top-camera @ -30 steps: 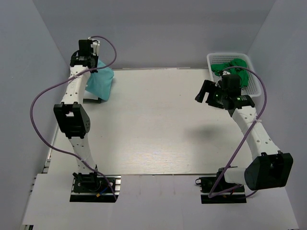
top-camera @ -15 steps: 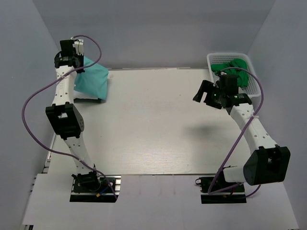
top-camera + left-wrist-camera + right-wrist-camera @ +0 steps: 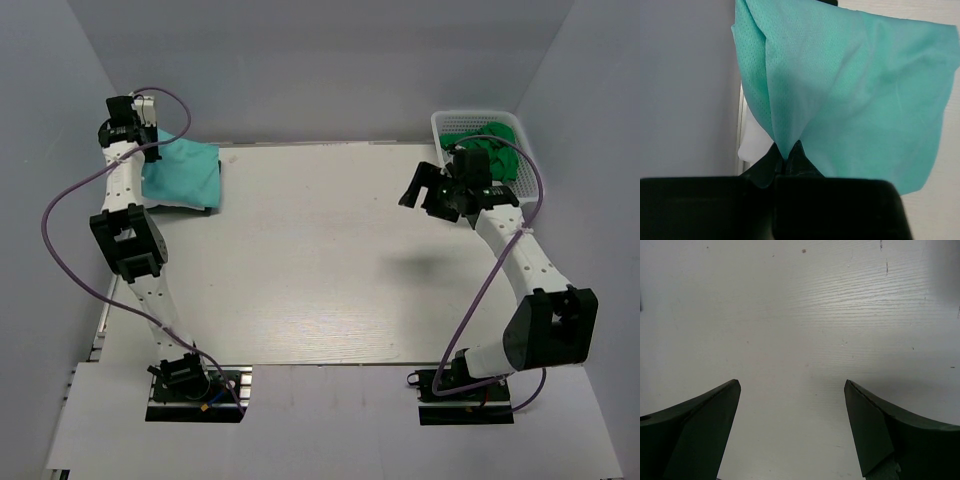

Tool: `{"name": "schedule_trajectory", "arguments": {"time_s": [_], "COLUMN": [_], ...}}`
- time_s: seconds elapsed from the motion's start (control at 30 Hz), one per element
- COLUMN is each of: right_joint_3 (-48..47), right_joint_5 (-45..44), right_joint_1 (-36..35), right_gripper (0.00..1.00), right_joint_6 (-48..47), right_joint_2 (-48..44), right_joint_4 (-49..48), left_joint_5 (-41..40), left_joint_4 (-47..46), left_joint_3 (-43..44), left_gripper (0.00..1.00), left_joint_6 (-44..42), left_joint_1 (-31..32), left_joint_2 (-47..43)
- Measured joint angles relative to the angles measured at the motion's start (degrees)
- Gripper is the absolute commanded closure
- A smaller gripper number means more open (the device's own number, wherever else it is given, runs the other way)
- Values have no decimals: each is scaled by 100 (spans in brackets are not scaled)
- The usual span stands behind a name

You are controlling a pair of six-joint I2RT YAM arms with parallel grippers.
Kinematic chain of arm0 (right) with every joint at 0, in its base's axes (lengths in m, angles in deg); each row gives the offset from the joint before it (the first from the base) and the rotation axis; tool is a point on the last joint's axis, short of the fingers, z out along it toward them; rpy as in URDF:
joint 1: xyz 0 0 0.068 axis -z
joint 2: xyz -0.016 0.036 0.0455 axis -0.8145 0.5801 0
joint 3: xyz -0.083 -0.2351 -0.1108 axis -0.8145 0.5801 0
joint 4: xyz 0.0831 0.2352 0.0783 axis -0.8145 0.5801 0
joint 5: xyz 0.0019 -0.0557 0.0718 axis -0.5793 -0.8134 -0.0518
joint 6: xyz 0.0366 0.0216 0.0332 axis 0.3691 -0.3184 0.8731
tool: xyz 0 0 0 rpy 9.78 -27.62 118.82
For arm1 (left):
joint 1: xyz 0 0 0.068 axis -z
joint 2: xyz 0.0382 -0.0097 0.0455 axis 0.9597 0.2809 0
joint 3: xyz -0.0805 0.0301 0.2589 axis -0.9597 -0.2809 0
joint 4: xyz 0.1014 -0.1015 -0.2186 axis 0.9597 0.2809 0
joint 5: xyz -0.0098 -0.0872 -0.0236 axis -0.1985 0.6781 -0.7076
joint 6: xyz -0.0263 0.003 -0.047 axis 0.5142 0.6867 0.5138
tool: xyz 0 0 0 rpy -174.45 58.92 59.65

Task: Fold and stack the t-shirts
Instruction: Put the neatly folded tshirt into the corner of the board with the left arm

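Note:
The light teal-mint t-shirt hangs bunched over the table's far left corner. My left gripper is shut on a pinched fold of it, raised by the left wall. In the left wrist view the shirt fans out from the shut gripper. My right gripper is open and empty, above the table just left of the basket. The right wrist view shows only bare tabletop between its spread fingers. White cloth shows under the teal shirt.
A white lattice basket at the far right corner holds dark green cloth. Grey walls close in on the left, back and right. A dark object lies under the teal shirt's near edge. Both arm bases stand at the near edge.
My left gripper has swung left toward the wall with the teal shirt, which now spreads wider. My right gripper has shifted slightly toward the back, still open.

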Motion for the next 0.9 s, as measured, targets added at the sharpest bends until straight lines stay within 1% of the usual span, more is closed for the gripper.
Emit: {"name": "schedule_trajectory", "arguments": {"time_s": [0.23, 0.27, 0.3, 0.33, 0.37, 0.6, 0.73, 0.83, 0.9], "right_joint_3": [-103, -111, -127, -142, -164, -184, -181, -133, -17], "right_joint_5": [85, 118, 151, 173, 199, 275, 284, 306, 323], "right_joint_1": [0, -2, -2, -4, -15, -33, -33, -33, -33], "right_gripper": [10, 10, 10, 10, 10, 10, 10, 10, 10], "right_joint_6": [28, 39, 46, 52, 59, 68, 68, 83, 90], "right_joint_2": [208, 247, 293, 337, 387, 455, 420, 273, 87], "right_joint_4": [-15, -11, -9, -11, -9, -17, -15, -83, -170], "left_joint_5": [-175, -269, -356, -431, -520, -1176, -1333, -1202, -863], "left_joint_4": [-219, -271, -330, -387, -476, -883, -822, -723, -688], "left_joint_3": [17, 20, 22, 22, 22, 22, 22, -199, -551], "left_gripper": [100, 80, 57, 24, 0, 0, 0, 0, 0], "left_joint_6": [83, 92, 98, 118, 179, 592, 879, 1228, 1580], "left_joint_1": [-146, -153, -166, -175, -181, -221, -210, -179, -155], "left_joint_2": [498, 544, 603, 638, 688, 758, 704, 387, -26]}}
